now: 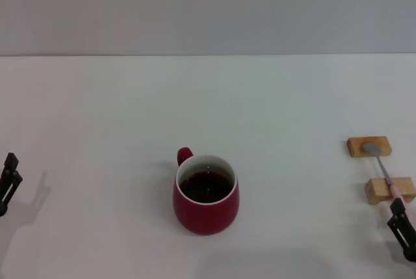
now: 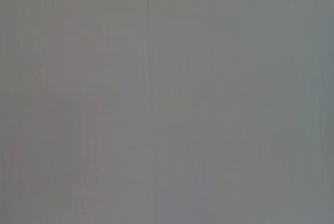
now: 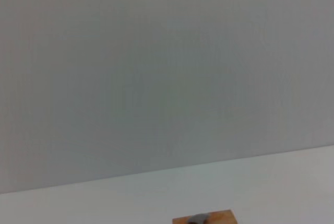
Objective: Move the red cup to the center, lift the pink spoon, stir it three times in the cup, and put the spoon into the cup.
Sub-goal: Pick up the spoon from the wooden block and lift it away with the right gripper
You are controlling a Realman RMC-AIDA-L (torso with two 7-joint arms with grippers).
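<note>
The red cup (image 1: 206, 194) stands upright near the middle of the white table (image 1: 117, 110), with dark liquid inside and its handle pointing to the back left. The pink spoon (image 1: 383, 167) lies across two tan wooden blocks at the right, its grey bowl on the far block and its pink handle end pointing toward the front. My right gripper (image 1: 403, 227) sits just in front of that handle end at the lower right corner. In the right wrist view the spoon's bowl (image 3: 198, 218) shows on the far block. My left gripper (image 1: 8, 183) hangs at the far left edge, well away from the cup.
The far wooden block (image 1: 368, 146) and the near wooden block (image 1: 389, 190) carry the spoon; the far block (image 3: 224, 216) also shows in the right wrist view. A grey wall stands behind the table. The left wrist view shows only a plain grey surface.
</note>
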